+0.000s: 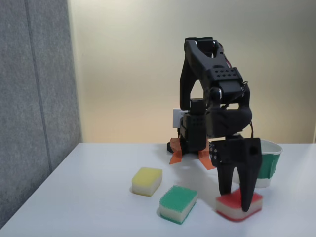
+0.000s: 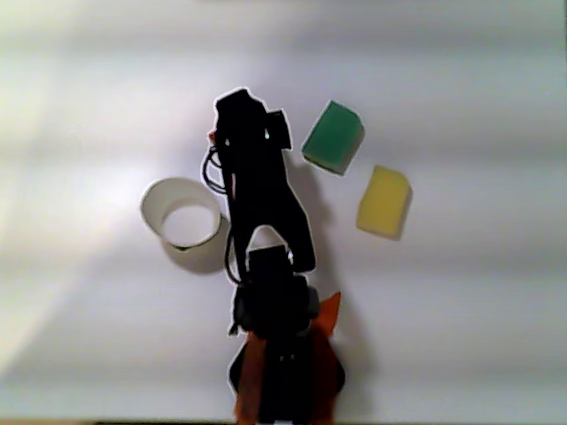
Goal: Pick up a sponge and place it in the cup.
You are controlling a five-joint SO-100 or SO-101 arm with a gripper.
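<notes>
- Down at the near right of the tabletop (image 1: pixel 74 197) in the fixed view, my claw (image 1: pixel 237 200) stands over the sponge (image 1: pixel 239 205), one finger on its far-left side and the other against its near side. The fingers are spread fairly narrow and straddle part of the sponge, touching it, but I cannot tell whether they are squeezing yet.
- The cup (image 1: pixel 269 163) sits just beyond the sponge, to the right and farther back, close by my claw.
- Risk, as I judge it: the sponge looks about as wide as the cup mouth, so a crooked drop could leave it perched on the rim or tip the light paper cup.
- Risk: foam gives under pressure. A finger pressing on the side may slide off, or the sponge may twist as I lift.
- Risk: swinging toward the cup, my fingers could knock its wall.
- Sponge: red top, white foam beneath, rounded wavy edges, soft.
- Cup: short, wide, white paper with a green band and rolled rim.
- Green sponge (image 1: pixel 178 203) and yellow sponge (image 1: pixel 147 180) lie to the left, apart from my claw.
</notes>
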